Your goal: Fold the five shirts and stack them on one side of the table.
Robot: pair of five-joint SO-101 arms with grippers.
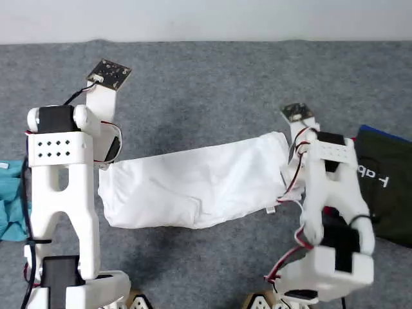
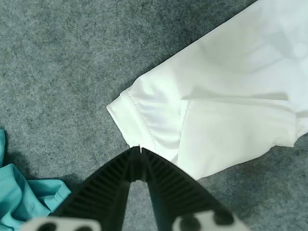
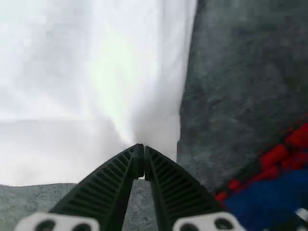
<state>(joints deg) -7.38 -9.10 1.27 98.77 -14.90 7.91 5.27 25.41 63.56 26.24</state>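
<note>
**A:** Why does the white shirt (image 1: 193, 183) lie drawn out so long across the grey table (image 1: 212, 84)?

**B:** It's already a narrow band in the middle, with one end at each arm, probably so both can lift it for the next fold. The teal shirt (image 1: 8, 199) sits at the left edge and the dark shirt (image 1: 386, 193) at the right, clear of the work.

**A:** And the grips?

**B:** The right gripper (image 3: 139, 149) is clamped on the cloth, which puckers into its tips. The left gripper (image 2: 139, 151) is closed above the hem corner, holding nothing.
</note>
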